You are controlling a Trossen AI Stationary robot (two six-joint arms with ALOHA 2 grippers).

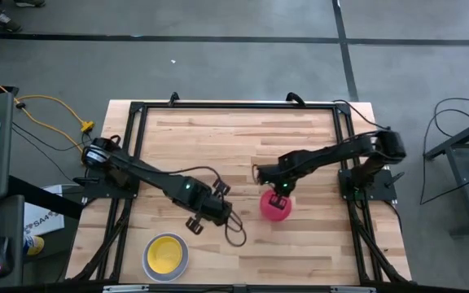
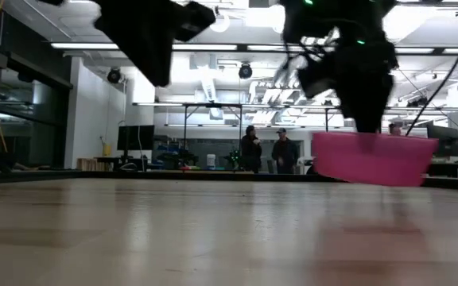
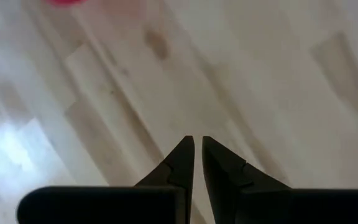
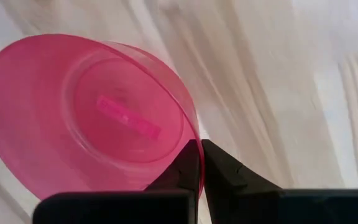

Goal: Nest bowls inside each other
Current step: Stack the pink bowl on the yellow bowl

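Observation:
A red-pink bowl [image 1: 275, 207] hangs clear of the wooden table [image 1: 300, 130], right of its middle, with my right gripper [image 1: 280, 194] shut on it. In the low view the bowl [image 2: 374, 159] floats above the tabletop. A yellow bowl [image 1: 166, 254] sits nested inside a paler, larger bowl [image 1: 147, 259] near the table's front edge, left of centre. My left gripper [image 1: 228, 218] hovers between the two, above bare wood, its fingers [image 3: 185, 155] shut with nothing between them. My right gripper pinches the red-pink bowl's rim [image 4: 192, 134] between its two fingers, one on the inner side of the wall and one on the outer. The fingers point down at it from above. The bowl hangs slightly tilted, open side up, lifted clear of the table.
A black frame [image 1: 234, 106] runs round the table's edges. People stand far off in the room behind the table [image 2: 265, 151]. Bare wood lies across the far half of the table [image 1: 218, 138].

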